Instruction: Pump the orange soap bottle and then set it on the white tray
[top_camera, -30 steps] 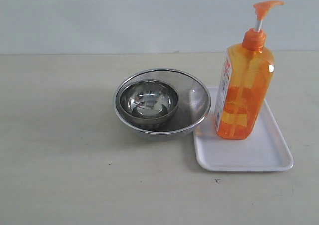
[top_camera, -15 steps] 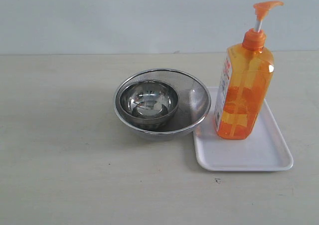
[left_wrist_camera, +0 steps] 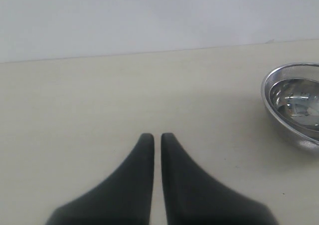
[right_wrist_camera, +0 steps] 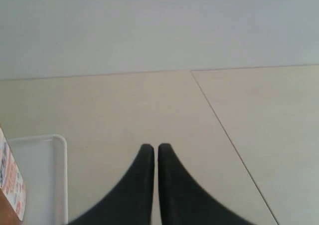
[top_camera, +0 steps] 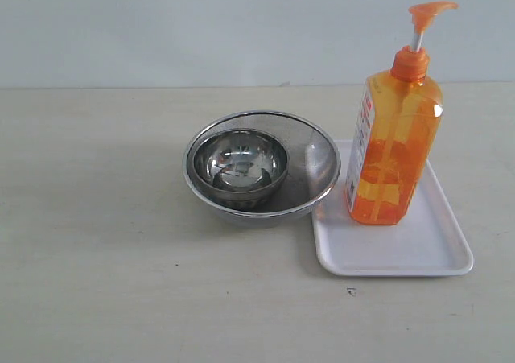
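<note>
The orange soap bottle [top_camera: 392, 138] stands upright on the white tray [top_camera: 394, 250] at the right of the exterior view, pump head raised on its white stem. No arm shows in that view. My left gripper [left_wrist_camera: 157, 136] hovers shut over bare table, holding nothing, with the steel bowls off to one side. In the right wrist view my right gripper [right_wrist_camera: 155, 147] is shut and empty too, the white tray's corner [right_wrist_camera: 60, 150] and the orange soap bottle's label edge [right_wrist_camera: 11, 185] beside it, apart from the fingers.
Two nested steel bowls [top_camera: 261, 166] sit just left of the tray, the outer rim close to the tray's edge; they show also in the left wrist view [left_wrist_camera: 294, 103]. A seam in the tabletop [right_wrist_camera: 224, 130] runs past the right gripper. A pale wall backs the table.
Nothing has visibly moved in the exterior view; bottle, tray and bowls stand as before.
</note>
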Motion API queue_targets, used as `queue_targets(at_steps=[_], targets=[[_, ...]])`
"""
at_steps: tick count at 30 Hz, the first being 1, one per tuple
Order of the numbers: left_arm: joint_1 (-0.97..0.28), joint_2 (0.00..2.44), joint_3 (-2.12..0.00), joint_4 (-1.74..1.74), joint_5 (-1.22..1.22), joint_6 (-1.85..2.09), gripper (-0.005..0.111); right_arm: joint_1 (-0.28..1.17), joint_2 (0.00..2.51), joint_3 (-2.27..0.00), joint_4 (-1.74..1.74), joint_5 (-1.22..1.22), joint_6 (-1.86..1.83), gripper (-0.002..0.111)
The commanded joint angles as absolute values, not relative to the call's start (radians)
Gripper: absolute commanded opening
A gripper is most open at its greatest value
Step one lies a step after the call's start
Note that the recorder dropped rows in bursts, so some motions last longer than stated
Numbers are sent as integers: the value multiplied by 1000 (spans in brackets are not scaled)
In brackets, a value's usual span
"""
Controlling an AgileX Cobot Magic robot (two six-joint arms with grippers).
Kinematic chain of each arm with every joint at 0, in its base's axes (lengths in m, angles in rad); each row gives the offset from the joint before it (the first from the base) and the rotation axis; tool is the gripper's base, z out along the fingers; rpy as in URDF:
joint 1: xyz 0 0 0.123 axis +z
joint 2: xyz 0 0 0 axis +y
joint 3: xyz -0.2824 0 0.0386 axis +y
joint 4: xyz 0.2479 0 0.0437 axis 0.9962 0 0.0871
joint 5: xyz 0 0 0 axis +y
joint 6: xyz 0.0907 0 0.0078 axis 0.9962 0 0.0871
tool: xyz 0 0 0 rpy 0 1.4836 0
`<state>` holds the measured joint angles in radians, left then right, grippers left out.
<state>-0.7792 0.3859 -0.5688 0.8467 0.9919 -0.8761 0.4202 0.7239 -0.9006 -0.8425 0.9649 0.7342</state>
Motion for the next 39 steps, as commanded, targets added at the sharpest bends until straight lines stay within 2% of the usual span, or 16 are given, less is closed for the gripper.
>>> queue_targets(at_steps=[1, 39], targets=[[-778, 378, -565, 853, 991, -887, 5, 417, 718, -902, -843, 1044, 723, 0], [-778, 378, -565, 853, 991, -887, 5, 417, 718, -902, -841, 1084, 735, 0]])
